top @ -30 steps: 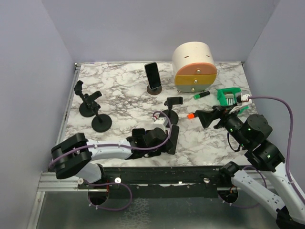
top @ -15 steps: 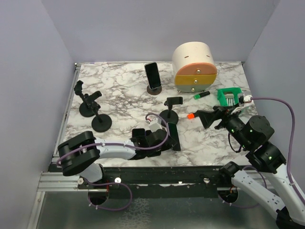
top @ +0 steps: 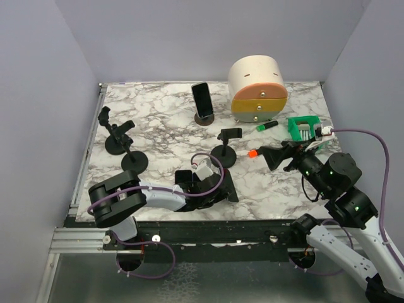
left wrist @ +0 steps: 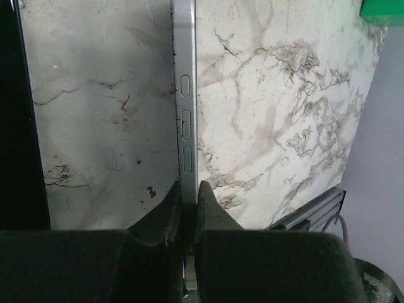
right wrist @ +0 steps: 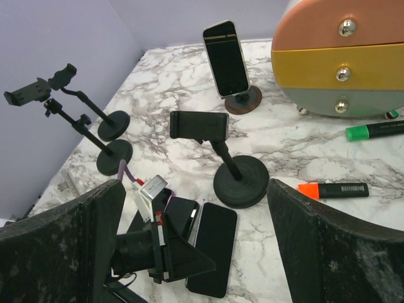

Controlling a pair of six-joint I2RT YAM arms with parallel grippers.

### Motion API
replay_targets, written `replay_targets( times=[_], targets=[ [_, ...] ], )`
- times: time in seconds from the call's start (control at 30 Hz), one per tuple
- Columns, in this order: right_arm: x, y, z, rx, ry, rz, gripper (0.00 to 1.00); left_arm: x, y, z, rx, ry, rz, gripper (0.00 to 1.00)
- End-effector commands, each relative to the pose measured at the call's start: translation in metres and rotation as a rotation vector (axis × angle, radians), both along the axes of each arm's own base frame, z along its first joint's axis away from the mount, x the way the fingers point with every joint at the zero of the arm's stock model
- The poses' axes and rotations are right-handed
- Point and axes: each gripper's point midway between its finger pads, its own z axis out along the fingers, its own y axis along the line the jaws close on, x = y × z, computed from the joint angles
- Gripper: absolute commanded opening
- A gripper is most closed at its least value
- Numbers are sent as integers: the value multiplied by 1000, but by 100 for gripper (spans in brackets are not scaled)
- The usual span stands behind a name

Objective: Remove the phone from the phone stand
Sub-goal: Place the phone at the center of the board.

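A black phone [top: 230,185] [right wrist: 214,246] lies low on the marble near the table's front edge, apart from the phone stand. My left gripper [top: 216,190] [left wrist: 189,187] is shut on the phone's thin edge [left wrist: 187,120], whose side buttons show just beyond the fingertips. The black phone stand [top: 226,146] [right wrist: 237,177] stands just behind it, and its clamp [right wrist: 199,125] holds nothing. My right gripper [top: 273,158] hovers open to the right of the stand, its wide fingers [right wrist: 341,252] framing the scene with nothing between them.
A second phone [top: 202,100] leans on a round brown base at the back. A cream, orange and yellow drawer unit [top: 257,88] stands back right, with a green marker [top: 267,125], an orange marker [top: 254,153] and a green holder [top: 304,128]. Two black stands [top: 120,144] stand at left.
The left arm's elbow has swung to the right, and the gripped phone has tipped from standing on its edge down towards the marble. The right arm has barely moved.
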Motion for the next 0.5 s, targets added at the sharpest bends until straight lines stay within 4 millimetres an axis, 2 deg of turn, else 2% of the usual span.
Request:
replay_targets(
  times=[0.0, 0.1, 0.23, 0.47],
  targets=[
    [0, 8, -8, 10, 19, 28, 100, 7, -6, 3, -10, -22, 29, 5],
    [1, 9, -11, 9, 26, 33, 100, 5, -5, -2, 0, -16, 20, 16],
    [1, 10, -12, 10, 30, 35, 100, 2, -1, -7, 14, -9, 13, 25],
    [0, 9, -16, 12, 38, 32, 100, -1, 6, -11, 25, 0, 16, 29]
  ],
)
